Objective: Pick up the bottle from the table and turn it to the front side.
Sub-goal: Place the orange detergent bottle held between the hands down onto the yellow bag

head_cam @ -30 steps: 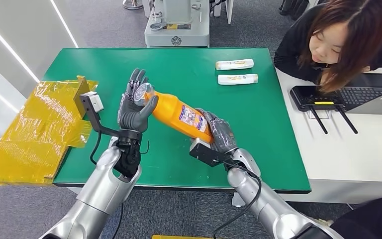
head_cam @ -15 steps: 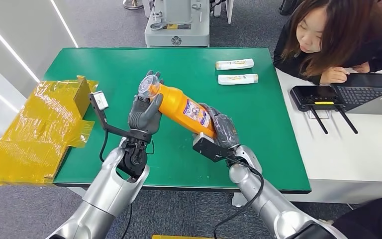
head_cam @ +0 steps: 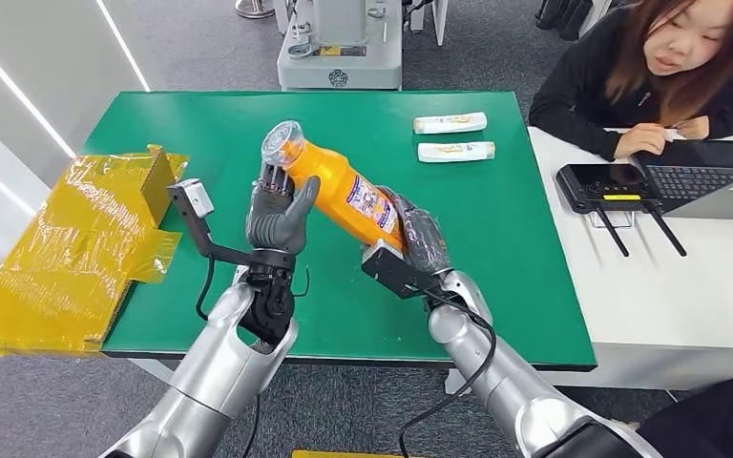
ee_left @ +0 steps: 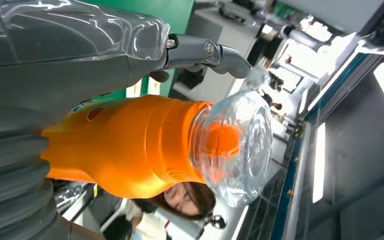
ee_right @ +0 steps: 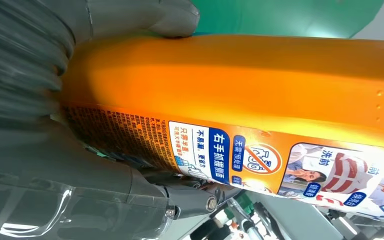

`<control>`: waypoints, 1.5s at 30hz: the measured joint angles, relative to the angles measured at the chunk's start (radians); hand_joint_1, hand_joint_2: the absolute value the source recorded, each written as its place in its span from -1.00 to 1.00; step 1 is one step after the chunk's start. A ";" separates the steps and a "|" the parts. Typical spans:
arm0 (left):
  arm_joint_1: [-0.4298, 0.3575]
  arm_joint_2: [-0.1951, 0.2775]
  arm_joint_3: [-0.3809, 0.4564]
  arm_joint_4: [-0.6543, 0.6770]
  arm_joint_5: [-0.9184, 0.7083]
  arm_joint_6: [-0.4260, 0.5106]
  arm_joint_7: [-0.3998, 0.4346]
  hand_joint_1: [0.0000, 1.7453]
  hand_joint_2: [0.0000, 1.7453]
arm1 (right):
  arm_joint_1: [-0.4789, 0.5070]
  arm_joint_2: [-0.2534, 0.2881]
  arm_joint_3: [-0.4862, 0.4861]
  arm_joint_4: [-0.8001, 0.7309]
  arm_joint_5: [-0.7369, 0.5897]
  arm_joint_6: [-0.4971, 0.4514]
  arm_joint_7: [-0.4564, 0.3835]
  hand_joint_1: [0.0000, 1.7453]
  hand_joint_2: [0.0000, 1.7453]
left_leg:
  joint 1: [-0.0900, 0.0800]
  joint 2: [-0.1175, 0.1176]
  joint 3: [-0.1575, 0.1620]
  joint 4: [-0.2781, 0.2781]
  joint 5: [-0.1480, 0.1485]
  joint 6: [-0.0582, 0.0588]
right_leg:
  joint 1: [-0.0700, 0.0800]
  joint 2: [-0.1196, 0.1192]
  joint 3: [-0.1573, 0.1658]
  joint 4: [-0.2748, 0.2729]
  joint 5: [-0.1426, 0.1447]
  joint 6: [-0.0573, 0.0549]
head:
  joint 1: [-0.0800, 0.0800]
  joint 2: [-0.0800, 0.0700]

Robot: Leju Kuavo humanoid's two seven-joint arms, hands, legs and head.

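The robot's right hand (head_cam: 418,240) grips the lower body of an orange bottle (head_cam: 342,195), holding it tilted above the green table (head_cam: 496,239), its clear cap (head_cam: 282,143) raised up and away from the robot. The left hand (head_cam: 277,216) is open beside the bottle's neck just below the cap, not holding it. The printed label (ee_right: 260,160) faces the right wrist camera. Two white tubes (head_cam: 452,136) lie side by side near the table's far edge. A crumpled yellow sheet (head_cam: 67,250) hangs over the table's left end. A person (head_cam: 673,72) leans over a laptop (head_cam: 711,176) at the adjoining white desk (head_cam: 668,296).
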 joint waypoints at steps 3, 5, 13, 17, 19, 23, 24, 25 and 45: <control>0.000 -0.002 0.000 0.000 -0.020 0.021 -0.014 -1.00 1.00 | -0.001 0.006 -0.004 0.004 0.000 0.001 0.000 1.00 1.00 | 0.000 0.000 0.000 0.000 0.000 0.000 | 0.000 0.000 0.000 0.000 0.000 0.000 | 0.000 0.000; 0.000 -0.003 -0.001 0.000 -0.022 0.025 -0.015 -1.00 1.00 | -0.001 0.009 -0.005 0.006 0.000 0.001 0.000 1.00 1.00 | 0.000 0.000 0.000 0.000 0.000 0.000 | 0.000 0.000 0.000 0.000 0.000 0.000 | 0.000 0.000; 0.000 -0.007 -0.001 0.000 -0.066 0.077 -0.049 -1.00 1.00 | -0.014 0.022 -0.005 0.020 0.008 0.020 0.004 1.00 1.00 | 0.000 0.000 0.000 0.000 0.000 0.000 | 0.000 0.000 0.000 0.000 0.000 0.000 | 0.000 0.000; 0.000 -0.008 -0.001 0.001 -0.097 0.122 -0.078 -1.00 1.00 | -0.032 0.036 -0.003 0.038 0.012 0.034 0.003 1.00 1.00 | 0.000 0.000 0.000 0.000 0.000 0.000 | 0.000 0.000 0.000 0.000 0.000 0.000 | 0.000 0.000; -0.001 -0.007 -0.001 0.003 -0.070 0.108 -0.065 -1.00 1.00 | -0.039 0.043 -0.001 0.046 0.011 0.035 0.001 1.00 1.00 | 0.000 0.000 0.000 0.000 0.000 0.000 | 0.000 0.000 0.000 0.000 0.000 0.000 | 0.000 0.000; -0.001 -0.007 -0.001 0.009 -0.032 0.071 -0.044 -1.00 1.00 | -0.050 0.054 0.004 0.058 0.007 0.037 0.000 1.00 1.00 | 0.000 0.000 0.000 0.000 0.000 0.000 | 0.000 0.000 0.000 0.000 0.000 0.000 | 0.000 0.000; -0.001 -0.006 -0.001 0.010 -0.030 0.069 -0.044 -1.00 1.00 | -0.051 0.056 0.005 0.060 0.007 0.037 0.000 1.00 1.00 | 0.000 0.000 0.000 0.000 0.000 0.000 | 0.000 0.000 0.000 0.000 0.000 0.000 | 0.000 0.000; -0.001 -0.006 -0.001 0.011 -0.029 0.068 -0.043 -1.00 1.00 | -0.052 0.058 0.006 0.062 0.006 0.037 -0.001 1.00 1.00 | 0.000 0.000 -0.001 0.000 0.000 0.000 | 0.000 0.000 0.000 0.000 0.000 0.000 | 0.000 0.000; -0.001 0.000 -0.001 0.037 0.024 0.029 -0.026 0.02 1.00 | -0.073 0.072 0.025 0.081 -0.006 0.043 -0.008 1.00 1.00 | 0.000 0.000 -0.001 0.000 0.000 0.000 | 0.000 0.000 0.000 0.000 0.000 0.000 | 0.000 0.000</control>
